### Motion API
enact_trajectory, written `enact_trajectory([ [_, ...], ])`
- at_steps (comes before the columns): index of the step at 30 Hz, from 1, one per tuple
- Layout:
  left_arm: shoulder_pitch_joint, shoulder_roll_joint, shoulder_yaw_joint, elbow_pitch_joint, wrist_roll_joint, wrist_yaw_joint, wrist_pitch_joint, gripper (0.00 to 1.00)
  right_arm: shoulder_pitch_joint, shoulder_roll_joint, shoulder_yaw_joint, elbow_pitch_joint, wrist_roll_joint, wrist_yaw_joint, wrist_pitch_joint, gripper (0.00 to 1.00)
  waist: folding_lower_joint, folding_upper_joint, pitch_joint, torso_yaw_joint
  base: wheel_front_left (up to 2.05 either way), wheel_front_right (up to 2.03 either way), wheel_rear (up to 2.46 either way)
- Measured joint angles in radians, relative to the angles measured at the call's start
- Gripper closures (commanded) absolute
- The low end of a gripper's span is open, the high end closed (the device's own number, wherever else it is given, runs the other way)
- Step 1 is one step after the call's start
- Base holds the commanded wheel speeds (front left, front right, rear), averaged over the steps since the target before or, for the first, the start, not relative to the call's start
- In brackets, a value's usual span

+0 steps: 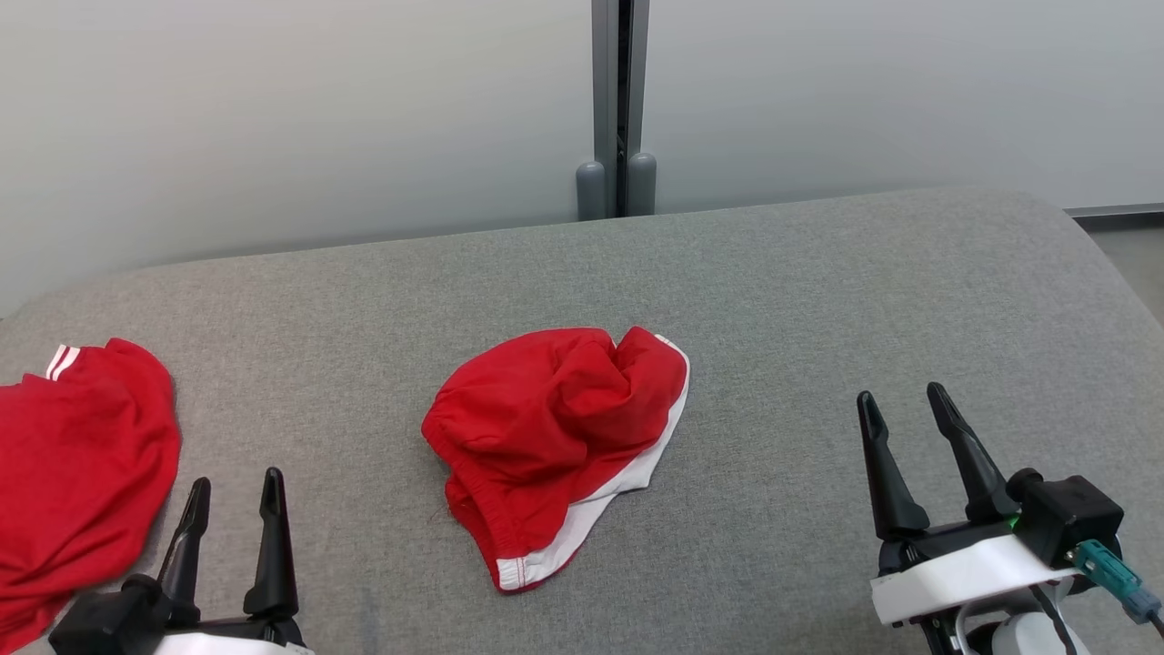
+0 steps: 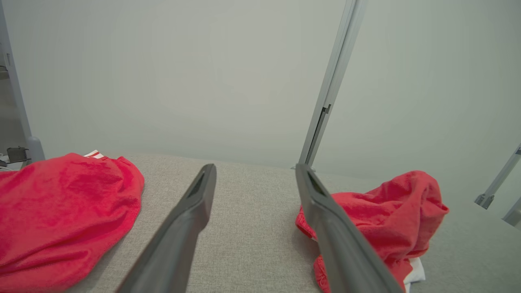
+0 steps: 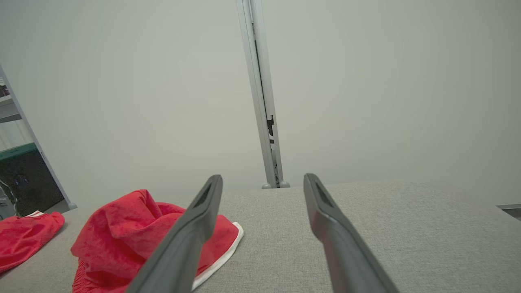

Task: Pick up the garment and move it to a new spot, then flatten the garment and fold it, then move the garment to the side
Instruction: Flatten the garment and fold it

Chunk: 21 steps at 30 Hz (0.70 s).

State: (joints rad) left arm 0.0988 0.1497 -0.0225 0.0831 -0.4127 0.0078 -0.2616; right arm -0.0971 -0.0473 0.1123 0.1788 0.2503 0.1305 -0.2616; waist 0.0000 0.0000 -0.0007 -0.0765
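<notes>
Lying crumpled near the middle of the grey padded surface (image 1: 773, 291), the garment (image 1: 546, 428) is a bunched heap of red cloth. A white band runs along its right and near side, and a gathered, elastic-looking hem faces the near left. Nothing touches it, and it sits roughly midway between the left and right edges of the surface.

The left gripper (image 1: 236, 479) stands at the near left of the surface. Its two dark fingers point toward the far edge and are spread apart with nothing between them. It is clear of the garment, which lies off to its right. In the left wrist view one finger overlaps the near side of the heap, yet mostly bare grey fabric shows in the gap between the fingers.

The right gripper (image 1: 900, 393) stands at the near right of the surface, its fingers likewise spread and empty, leaning slightly toward the left. It is well apart from the garment, with a stretch of bare grey fabric between them. In the right wrist view the heap lies off to the left, partly behind one finger.

A second red garment (image 1: 82, 464), with thin white stripes at its far corner, lies at the left edge of the surface and runs out of the head view. It is just beside the left gripper; whether the gripper's base touches it I cannot tell.

Beyond the far edge rises a pale wall (image 1: 273, 109), with a grey metal post (image 1: 618, 91) standing upright near the middle
</notes>
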Motion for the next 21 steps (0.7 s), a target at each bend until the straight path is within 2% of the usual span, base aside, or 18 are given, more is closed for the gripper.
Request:
enact_trajectory([
  [16,0.001,-0.021,0.006,0.020,0.025,-0.021,0.000,0.00,-0.009,0.000,0.009,0.014,0.004,0.000,0.000,0.00,0.0000,0.0000,-0.005,-0.007,0.00,0.00,0.00],
  [21,0.000,-0.029,-0.011,0.034,-0.017,-0.056,0.028,0.00,-0.013,0.000,0.009,0.021,0.004,0.000,0.000,0.00,0.0000,0.0000,-0.006,-0.012,0.00,0.00,0.00],
])
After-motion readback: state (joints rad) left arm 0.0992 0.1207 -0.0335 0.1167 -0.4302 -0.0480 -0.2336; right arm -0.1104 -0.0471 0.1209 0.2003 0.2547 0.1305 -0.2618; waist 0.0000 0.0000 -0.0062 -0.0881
